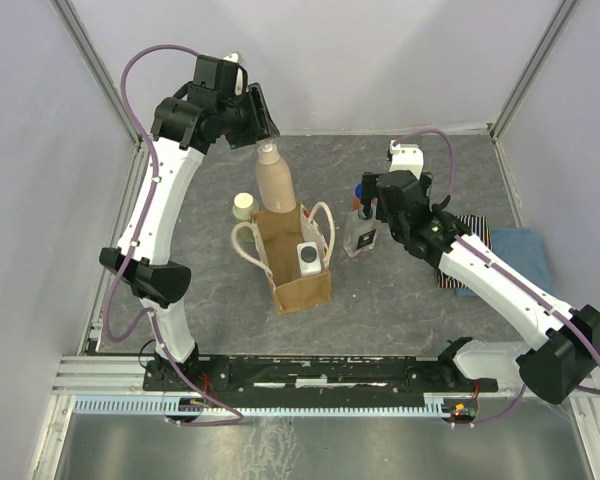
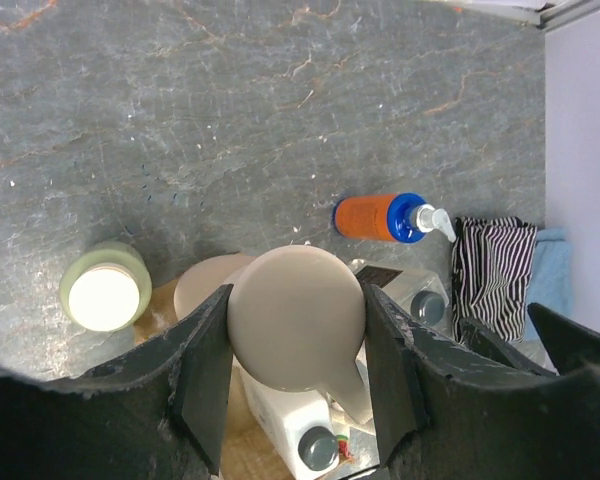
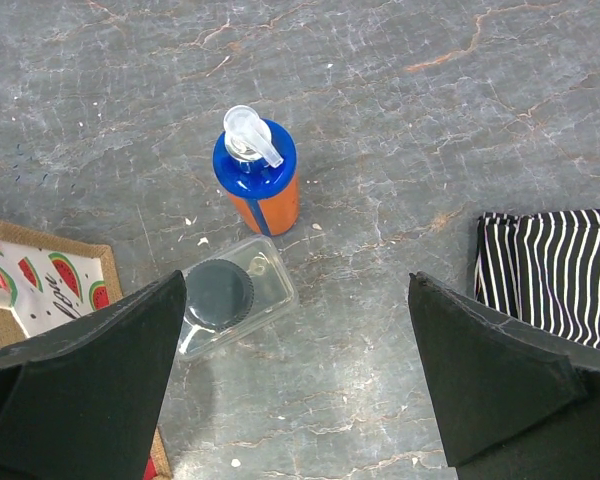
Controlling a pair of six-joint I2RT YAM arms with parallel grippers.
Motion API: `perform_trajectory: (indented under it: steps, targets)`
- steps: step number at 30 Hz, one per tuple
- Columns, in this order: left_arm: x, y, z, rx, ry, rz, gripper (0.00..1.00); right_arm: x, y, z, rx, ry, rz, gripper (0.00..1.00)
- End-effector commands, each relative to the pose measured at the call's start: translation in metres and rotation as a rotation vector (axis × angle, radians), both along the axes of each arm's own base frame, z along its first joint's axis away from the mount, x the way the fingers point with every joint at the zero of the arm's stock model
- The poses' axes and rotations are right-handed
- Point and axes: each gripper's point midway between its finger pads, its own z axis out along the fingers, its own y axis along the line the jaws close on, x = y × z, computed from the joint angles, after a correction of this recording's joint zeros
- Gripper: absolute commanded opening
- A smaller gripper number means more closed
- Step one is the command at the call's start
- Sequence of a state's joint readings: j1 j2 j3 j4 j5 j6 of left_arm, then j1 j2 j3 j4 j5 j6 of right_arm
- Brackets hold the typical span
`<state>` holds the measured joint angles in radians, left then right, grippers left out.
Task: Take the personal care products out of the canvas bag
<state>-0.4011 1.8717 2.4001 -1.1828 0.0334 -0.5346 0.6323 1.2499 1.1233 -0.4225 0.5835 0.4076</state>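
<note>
The gap between the canvas bag (image 1: pixel 302 285) and the clear bottle (image 3: pixel 230 300) is narrow; the orange bottle (image 3: pixel 258 175) stands just beside that bottle.

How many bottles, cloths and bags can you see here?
Bottles: 4 (beige bottle in the left pincer, white bottle, clear bottle, orange bottle)
Cloths: 2 (striped cloth, blue cloth)
Bags: 1 (canvas bag)
Total: 7

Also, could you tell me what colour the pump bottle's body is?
The pump bottle is orange with a blue collar; clearest in right wrist view.
</note>
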Motion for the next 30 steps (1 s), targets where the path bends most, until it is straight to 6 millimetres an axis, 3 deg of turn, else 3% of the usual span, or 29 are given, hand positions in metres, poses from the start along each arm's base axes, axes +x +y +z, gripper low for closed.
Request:
perform_trajectory:
  steps: [1, 4, 7, 13, 16, 18, 24, 26, 30]
  targets:
    - [0.005, 0.000, 0.102, -0.189, -0.297, 0.025, 0.08, 0.003, 0.000, 0.014, 0.038, -0.037, -0.011, 1.00]
    - [0.009, 0.004, 0.106, -0.200, -0.309, 0.041, 0.10, 0.002, -0.001, 0.012, 0.038, -0.033, -0.010, 1.00]
    - [0.018, 0.007, 0.096, -0.200, -0.288, 0.051, 0.10, 0.001, -0.001, 0.013, 0.042, -0.031, -0.005, 1.00]
    - [0.049, 0.015, 0.049, -0.142, -0.231, 0.096, 0.10, -0.003, 0.007, 0.013, 0.066, -0.015, 0.043, 1.00]
    - [0.064, 0.021, 0.017, -0.089, -0.184, 0.120, 0.08, -0.008, 0.031, 0.017, 0.109, 0.013, 0.175, 1.00]
    - [0.070, 0.024, -0.003, -0.059, -0.161, 0.131, 0.06, -0.014, 0.045, 0.025, 0.141, 0.031, 0.246, 0.94]
    - [0.078, 0.031, -0.049, -0.013, -0.121, 0.161, 0.06, -0.050, 0.084, 0.076, 0.049, -0.094, 0.407, 0.91]
    - [0.079, 0.033, -0.060, -0.005, -0.110, 0.166, 0.06, -0.061, 0.106, 0.081, 0.030, -0.081, 0.496, 0.90]
    - [0.078, 0.036, -0.086, 0.014, -0.059, 0.188, 0.13, -0.075, 0.147, 0.070, -0.005, -0.022, 0.618, 0.89]
